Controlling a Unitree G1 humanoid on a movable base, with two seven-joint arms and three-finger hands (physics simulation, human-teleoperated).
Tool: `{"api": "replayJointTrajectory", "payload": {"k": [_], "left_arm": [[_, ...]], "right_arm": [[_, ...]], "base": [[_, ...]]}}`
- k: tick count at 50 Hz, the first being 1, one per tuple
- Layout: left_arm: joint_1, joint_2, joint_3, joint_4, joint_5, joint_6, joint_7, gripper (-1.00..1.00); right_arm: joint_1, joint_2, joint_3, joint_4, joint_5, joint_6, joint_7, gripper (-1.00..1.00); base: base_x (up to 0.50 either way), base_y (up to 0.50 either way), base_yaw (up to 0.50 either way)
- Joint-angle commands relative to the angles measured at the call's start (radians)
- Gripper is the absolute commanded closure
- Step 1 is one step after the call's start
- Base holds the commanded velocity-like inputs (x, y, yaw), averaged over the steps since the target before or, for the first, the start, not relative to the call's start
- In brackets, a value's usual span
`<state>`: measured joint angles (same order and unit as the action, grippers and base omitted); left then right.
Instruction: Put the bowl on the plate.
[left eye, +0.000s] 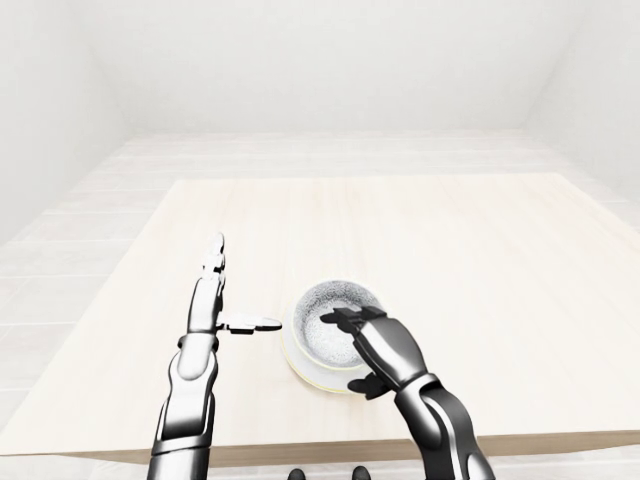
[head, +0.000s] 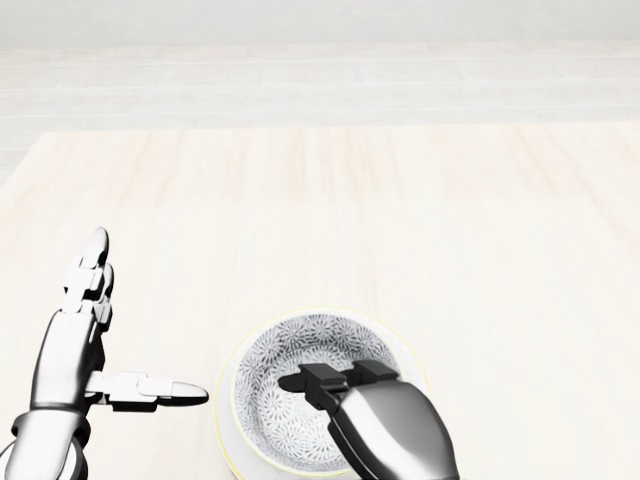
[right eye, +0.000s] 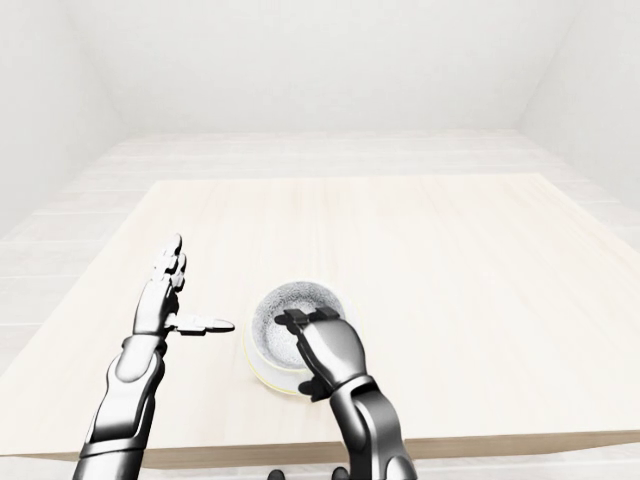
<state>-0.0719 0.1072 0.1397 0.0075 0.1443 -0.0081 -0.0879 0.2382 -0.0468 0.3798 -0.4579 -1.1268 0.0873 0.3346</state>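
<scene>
A white bowl (head: 290, 350) with a grey speckled pattern inside sits in a pale plate (head: 226, 425), whose thin rim shows round the bowl's left side. Both are near the bottom edge of the wooden table (left eye: 450, 240). My right hand (left eye: 350, 352) reaches in from the bottom right. Its fingers (head: 325, 380) curl over the bowl's near rim into the inside, and its thumb presses the outer wall. My left hand (left eye: 248, 282) stands open just left of the plate, fingers straight and thumb pointing at the bowl, touching nothing.
The table's near edge (left eye: 320, 445) runs just below the plate. White floor and walls surround the table.
</scene>
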Motion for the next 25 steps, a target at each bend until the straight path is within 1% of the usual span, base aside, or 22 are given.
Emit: {"api": "replayJointTrajectory", "payload": {"k": [1,7,9,15,19,21,22,23,25], "left_arm": [[-0.005,0.002,0.001,-0.001,0.001,0.004,-0.002,-1.00],[-0.006,0.004,0.004,-0.001,0.000,0.004,-0.003,-1.00],[-0.008,0.005,0.004,-0.001,0.001,0.006,-0.004,-1.00],[-0.015,0.009,0.007,-0.004,0.001,0.015,-0.004,-1.00],[-0.016,0.013,0.012,-0.008,0.001,0.019,-0.006,-1.00],[-0.016,0.015,0.012,-0.011,0.002,0.021,-0.008,-1.00],[-0.016,0.014,0.013,-0.015,0.001,0.025,-0.009,-1.00],[-0.016,0.014,0.013,-0.016,0.001,0.026,-0.009,-1.00],[-0.015,0.016,0.014,-0.019,0.002,0.027,-0.012,-1.00]], "right_arm": [[0.046,-0.022,0.014,-0.084,-0.028,0.000,0.037,-0.33],[0.061,-0.028,0.009,-0.130,-0.024,0.000,0.044,-0.36],[0.064,-0.033,0.006,-0.154,-0.036,0.000,0.063,-0.43],[0.069,-0.045,-0.023,-0.219,-0.057,0.000,0.111,-0.48],[0.087,-0.056,-0.075,-0.272,-0.045,0.000,0.134,-0.48],[0.095,-0.063,-0.118,-0.316,-0.050,0.000,0.157,-0.49],[0.098,-0.063,-0.146,-0.336,-0.040,0.000,0.163,-0.55],[0.100,-0.057,-0.151,-0.336,-0.041,0.000,0.166,-0.55],[0.114,-0.058,-0.186,-0.356,-0.029,0.000,0.185,-0.71]], "base": [[0.00,0.00,0.00],[0.00,0.00,0.00],[0.00,0.00,0.00],[0.00,0.00,0.00],[0.00,0.00,0.00],[0.00,0.00,0.00],[0.00,0.00,0.00],[0.00,0.00,0.00],[0.00,0.00,0.00]]}}
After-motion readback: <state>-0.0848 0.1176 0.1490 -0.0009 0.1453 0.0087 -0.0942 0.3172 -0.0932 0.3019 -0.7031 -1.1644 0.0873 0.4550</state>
